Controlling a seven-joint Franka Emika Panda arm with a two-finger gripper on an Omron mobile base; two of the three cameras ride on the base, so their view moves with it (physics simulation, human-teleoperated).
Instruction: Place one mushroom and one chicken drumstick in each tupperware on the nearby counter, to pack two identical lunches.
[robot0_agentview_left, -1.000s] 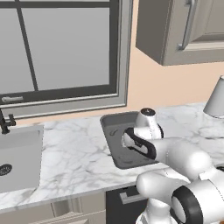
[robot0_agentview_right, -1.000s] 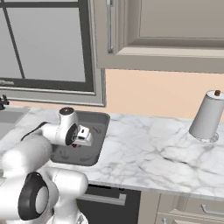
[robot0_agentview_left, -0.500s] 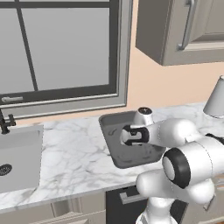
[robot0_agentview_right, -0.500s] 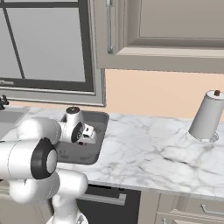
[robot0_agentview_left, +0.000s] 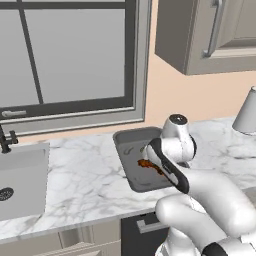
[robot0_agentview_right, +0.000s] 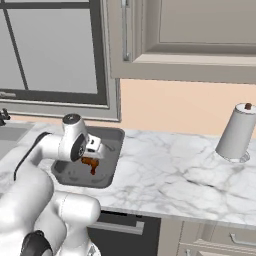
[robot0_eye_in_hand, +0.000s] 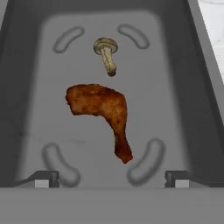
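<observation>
The grey tupperware (robot0_eye_in_hand: 202, 92) lies straight under my hand on the marble counter (robot0_agentview_left: 80, 175). On its floor rest a small brown-capped mushroom (robot0_eye_in_hand: 106, 51) and, nearer to me, a browned chicken drumstick (robot0_eye_in_hand: 101, 109). My gripper (robot0_eye_in_hand: 109, 179) is open, its fingertips (robot0_eye_in_hand: 42, 179) wide apart at either side and touching neither food. In the base views the gripper (robot0_agentview_left: 154, 156) (robot0_agentview_right: 93, 149) hovers just over the tupperware (robot0_agentview_left: 125, 145) (robot0_agentview_right: 114, 140), with the drumstick (robot0_agentview_left: 149, 165) (robot0_agentview_right: 90, 164) right below it.
A steel sink (robot0_agentview_left: 22, 175) with a dark faucet (robot0_agentview_left: 5, 140) is set into the counter at the left. A tall grey cylinder with a brown knob (robot0_agentview_right: 235, 132) stands at the far right. Wall cabinets (robot0_agentview_right: 190, 35) hang above, and a window (robot0_agentview_left: 65, 55) is behind.
The gripper has opened and let the drumstick go into the tupperware beside the mushroom. The arm's elbow has swung lower in front of the base cameras.
</observation>
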